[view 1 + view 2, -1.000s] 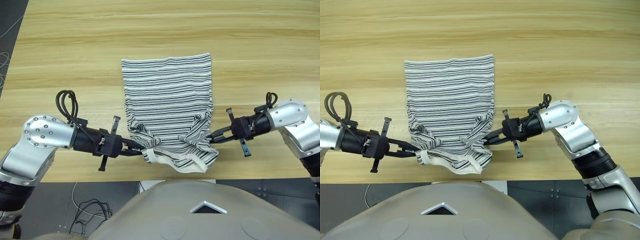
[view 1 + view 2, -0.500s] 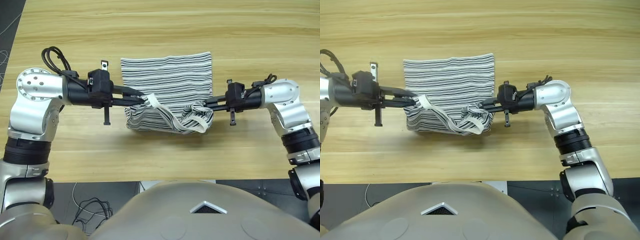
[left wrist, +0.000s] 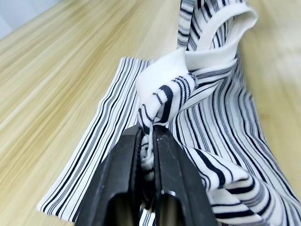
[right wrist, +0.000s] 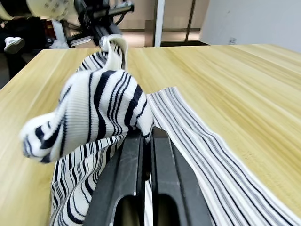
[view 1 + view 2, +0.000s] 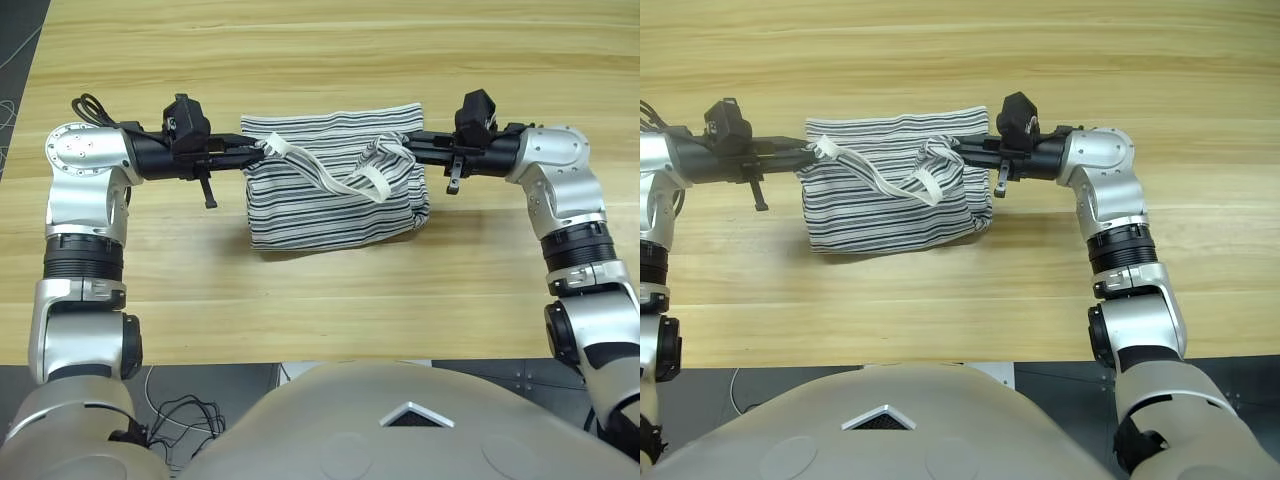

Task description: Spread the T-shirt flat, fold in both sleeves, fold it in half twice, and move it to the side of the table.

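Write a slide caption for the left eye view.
Left gripper and right gripper hold the black-and-white striped T-shirt folded on the wooden table.

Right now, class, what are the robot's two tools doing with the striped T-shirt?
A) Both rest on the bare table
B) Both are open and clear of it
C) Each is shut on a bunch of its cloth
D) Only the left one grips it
C: the left tool and the right tool each pinch bunched cloth of the T-shirt, one at each side.
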`<state>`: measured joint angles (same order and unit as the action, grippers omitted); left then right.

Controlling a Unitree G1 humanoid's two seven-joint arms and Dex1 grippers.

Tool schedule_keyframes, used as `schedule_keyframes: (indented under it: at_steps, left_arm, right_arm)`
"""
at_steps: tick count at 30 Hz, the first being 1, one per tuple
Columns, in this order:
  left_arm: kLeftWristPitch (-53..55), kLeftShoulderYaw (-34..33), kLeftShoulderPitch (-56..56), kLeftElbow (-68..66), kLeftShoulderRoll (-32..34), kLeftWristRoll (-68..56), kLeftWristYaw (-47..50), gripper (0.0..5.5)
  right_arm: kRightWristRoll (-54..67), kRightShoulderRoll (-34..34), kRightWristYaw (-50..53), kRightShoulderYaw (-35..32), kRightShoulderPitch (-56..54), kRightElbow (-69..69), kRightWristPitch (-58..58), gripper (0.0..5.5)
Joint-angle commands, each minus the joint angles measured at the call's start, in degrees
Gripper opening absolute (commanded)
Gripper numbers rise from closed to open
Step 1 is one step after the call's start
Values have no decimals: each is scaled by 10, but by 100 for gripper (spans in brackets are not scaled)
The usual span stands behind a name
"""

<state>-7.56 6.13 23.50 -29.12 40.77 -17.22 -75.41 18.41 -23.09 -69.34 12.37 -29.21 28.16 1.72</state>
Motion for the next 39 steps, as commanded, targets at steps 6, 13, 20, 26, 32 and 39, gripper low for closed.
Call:
schedule_keyframes:
  at_steps: [6,13,20,26,32,39]
  left_arm:
    - [-57,-13,76,-102,-39,46,35,17]
    - [-84,-15,96,-154,-58,71,41,17]
    - [-88,-6,109,-217,-74,115,72,17]
    - [-113,-8,127,-276,-86,145,110,17]
    - [-129,-15,147,-324,-97,159,142,17]
    - [-122,-24,161,-362,-109,163,153,71]
  right_arm:
    - [-59,24,43,-12,-40,91,48,10]
    - [-88,36,75,-23,-62,156,78,10]
    - [-105,58,93,-35,-81,203,113,10]
    - [-122,75,113,-40,-99,251,138,10]
    - [-145,87,138,-39,-115,298,156,10]
    - [-171,99,173,-44,-136,363,170,10]
